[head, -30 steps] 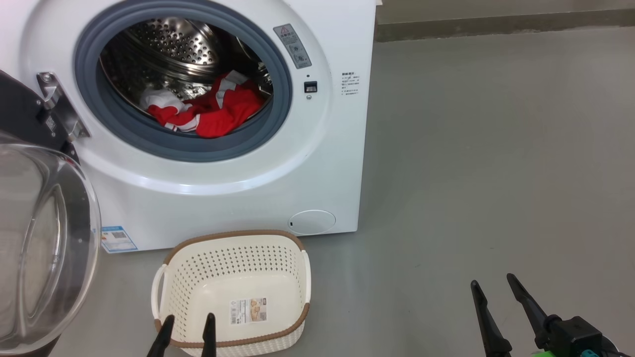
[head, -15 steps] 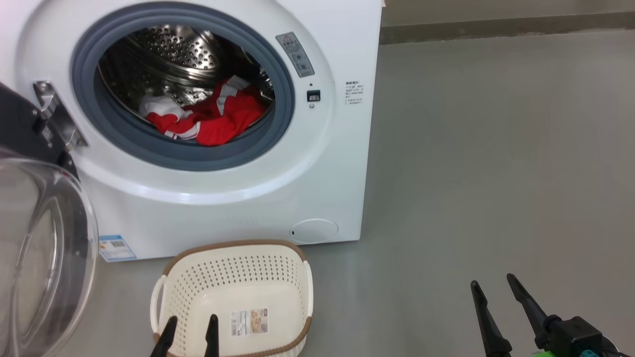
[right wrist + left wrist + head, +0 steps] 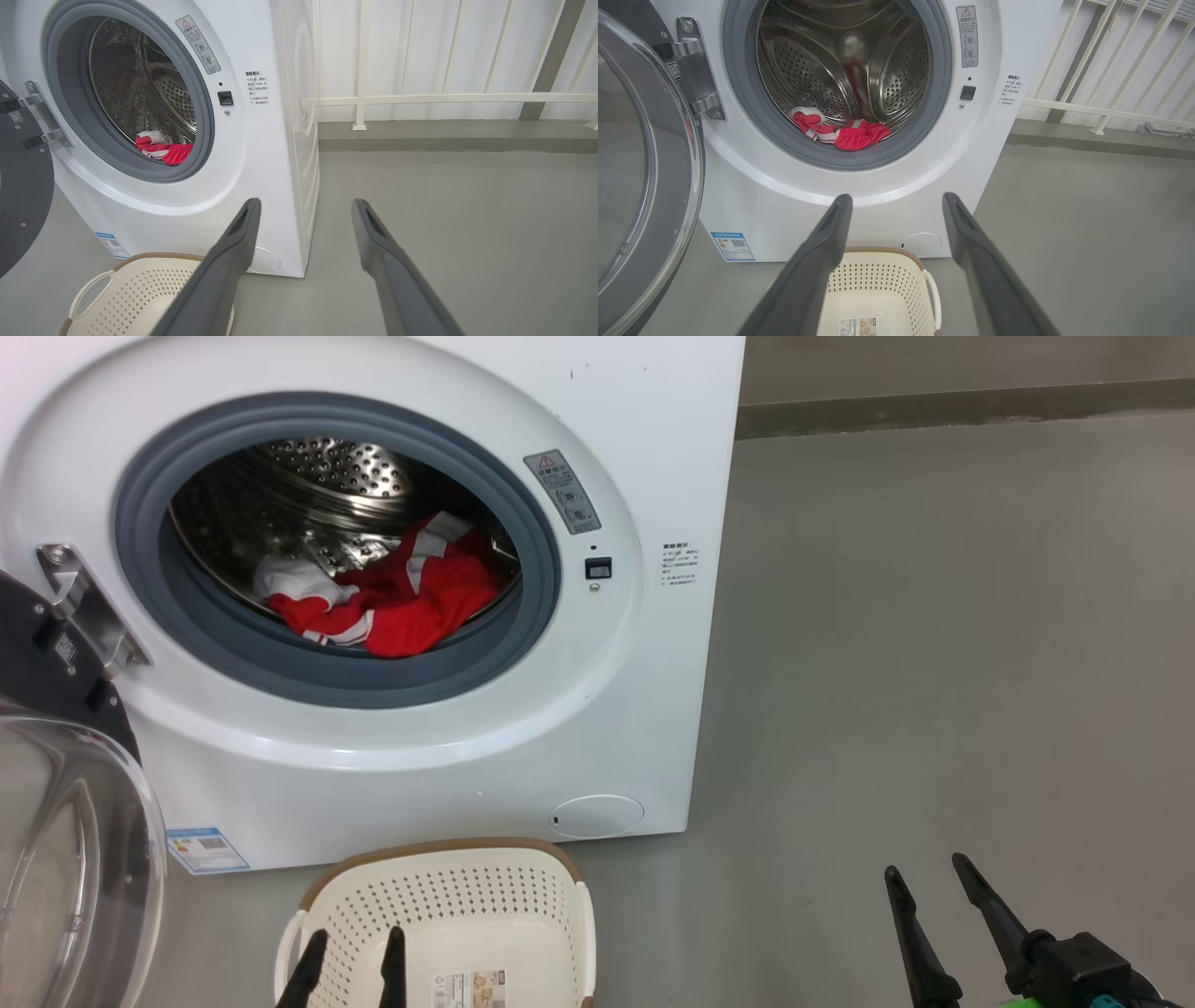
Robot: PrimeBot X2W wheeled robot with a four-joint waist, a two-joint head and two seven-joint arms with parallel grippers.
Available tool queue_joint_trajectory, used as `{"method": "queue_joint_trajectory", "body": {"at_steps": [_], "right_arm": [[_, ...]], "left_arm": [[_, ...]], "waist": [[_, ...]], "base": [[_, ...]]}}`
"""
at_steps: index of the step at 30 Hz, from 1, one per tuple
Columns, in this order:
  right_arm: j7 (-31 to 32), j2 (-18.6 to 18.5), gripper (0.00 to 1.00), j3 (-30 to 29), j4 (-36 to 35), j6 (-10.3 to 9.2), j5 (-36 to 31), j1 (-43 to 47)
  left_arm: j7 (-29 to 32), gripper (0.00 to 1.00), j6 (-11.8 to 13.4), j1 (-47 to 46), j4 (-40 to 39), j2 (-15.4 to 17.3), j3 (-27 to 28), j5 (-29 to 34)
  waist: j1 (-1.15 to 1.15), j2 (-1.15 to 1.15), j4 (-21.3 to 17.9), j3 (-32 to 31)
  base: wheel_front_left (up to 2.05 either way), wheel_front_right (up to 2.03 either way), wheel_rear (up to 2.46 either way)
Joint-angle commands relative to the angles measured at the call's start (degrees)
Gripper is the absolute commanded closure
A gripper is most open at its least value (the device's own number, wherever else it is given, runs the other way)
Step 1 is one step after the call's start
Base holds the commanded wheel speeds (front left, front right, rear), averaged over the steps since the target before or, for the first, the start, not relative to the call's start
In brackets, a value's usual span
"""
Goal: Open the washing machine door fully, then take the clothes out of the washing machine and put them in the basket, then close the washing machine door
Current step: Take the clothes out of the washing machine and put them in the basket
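The white washing machine [image 3: 616, 709] stands ahead with its door [image 3: 65, 859] swung wide open to the left, the clear glass bowl facing me. Red clothes [image 3: 392, 602] with white trim lie at the front of the steel drum, also seen as clothes [image 3: 845, 135] and clothes [image 3: 163, 149]. The cream basket [image 3: 448, 905] sits on the floor in front of the machine. My left gripper [image 3: 353, 945] hangs open over the basket's near edge, nothing in it. My right gripper [image 3: 926, 879] is open and empty above bare floor, right of the machine.
Grey floor [image 3: 934, 663] spreads to the right of the machine. A low kerb [image 3: 444, 140] and a white railing [image 3: 444, 98] run along the back. The open door takes up the space at lower left, close to the basket.
The whole picture has slid downward, so I have moved closer to the machine; the machine and basket sit lower in view. Both grippers keep their places and stay open.
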Motion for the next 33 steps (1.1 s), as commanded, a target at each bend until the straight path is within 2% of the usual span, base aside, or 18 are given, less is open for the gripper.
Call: {"method": "queue_joint_trajectory", "body": {"at_steps": [1, 33], "right_arm": [[-0.4, -0.8, 0.00, 1.3, -1.2, 0.20, 0.0, -0.8], [-0.4, -0.8, 0.00, 1.5, -1.4, 0.20, -0.2, -1.2]], "left_arm": [[-0.8, 0.00, 0.3, -2.1, -1.3, 0.6, 1.8, -0.2], [-1.5, 0.00, 1.3, -4.0, -0.1, 1.0, 0.1, -0.1]], "waist": [[0.00, 0.00, 0.0, 0.0], [0.00, 0.00, -0.2, 1.8]], "base": [[0.00, 0.00, 0.00], [0.00, 0.00, 0.00]]}}
